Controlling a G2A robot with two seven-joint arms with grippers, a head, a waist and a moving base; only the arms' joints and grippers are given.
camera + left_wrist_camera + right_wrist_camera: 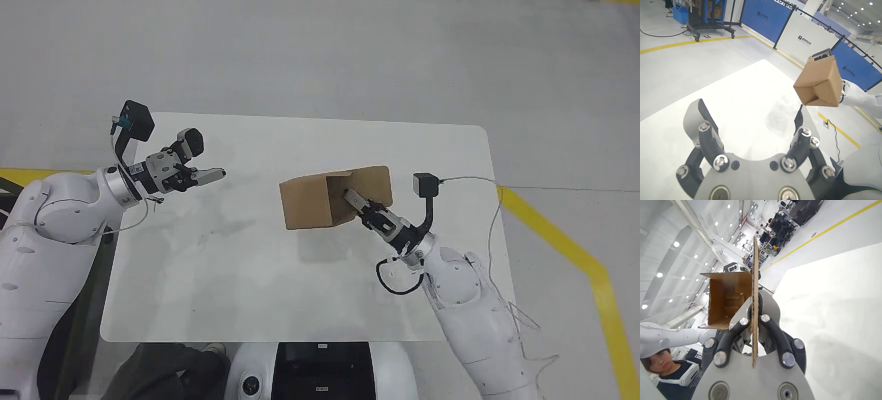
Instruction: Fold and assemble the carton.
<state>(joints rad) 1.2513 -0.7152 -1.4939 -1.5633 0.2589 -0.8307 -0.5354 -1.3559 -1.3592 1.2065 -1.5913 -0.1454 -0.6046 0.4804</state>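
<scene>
A brown carton [320, 200] is held up above the middle of the white table [250, 290], its folded bottom toward the left arm and its open end toward the right arm. My right gripper [352, 199] is shut on one of the carton's flaps [755, 306], seen edge-on between its fingers; the carton's open inside [727, 300] shows beyond. In the left wrist view the carton [819, 85] hangs in the air with its interlocked bottom flaps closed. My left gripper [215, 174] is open and holds nothing, over the table's left part, well apart from the carton.
The table's far edge [330, 121] and the right edge [495, 200] border grey floor with yellow lines. A faint smudge [776, 115] marks the tabletop under the carton.
</scene>
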